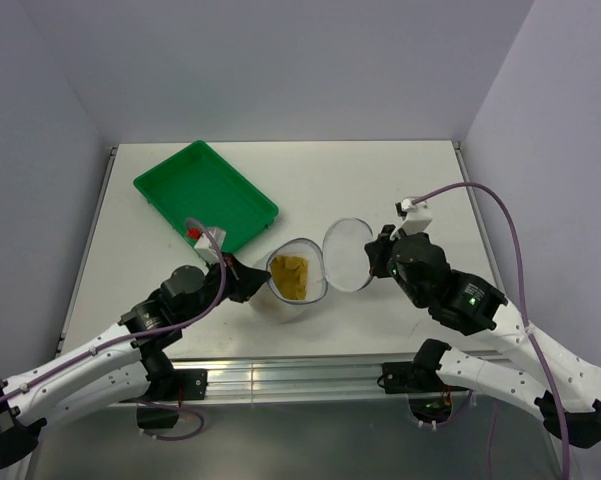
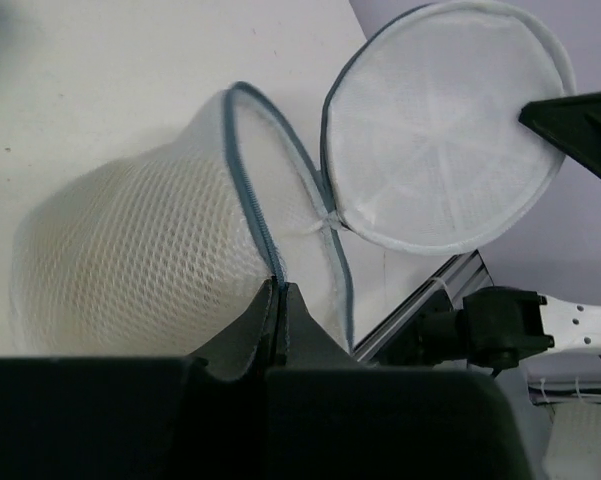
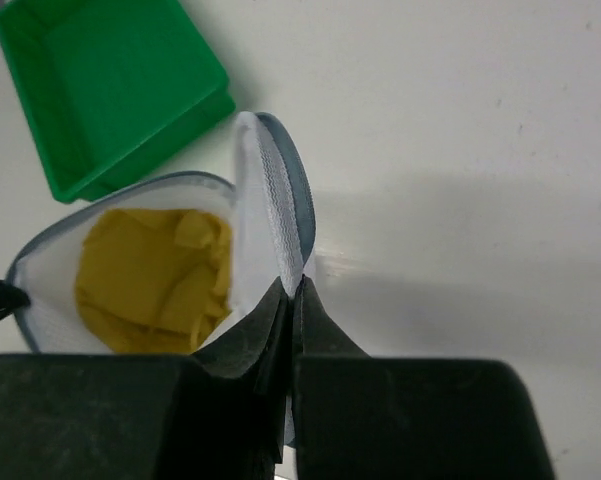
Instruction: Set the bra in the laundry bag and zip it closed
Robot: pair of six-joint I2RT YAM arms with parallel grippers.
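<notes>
Both arms are seen extended inward from the near edge, the left gripper (image 1: 260, 279) angled toward 2 o'clock and the right gripper (image 1: 371, 262) toward 10 o'clock, jaws pinched tight on the laundry bag (image 1: 346, 252).

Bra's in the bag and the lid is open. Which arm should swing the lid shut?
Right. The right gripper is pinched on the edge of the lid, so it can fold it over the bra. The left gripper is clamped on the bag rim and should probably steady it.

White rectangular table (image 1: 380, 180) holds a green plastic tray (image 1: 205, 195) upper left, a round white mesh laundry bag (image 1: 347, 255) at centre.
</notes>
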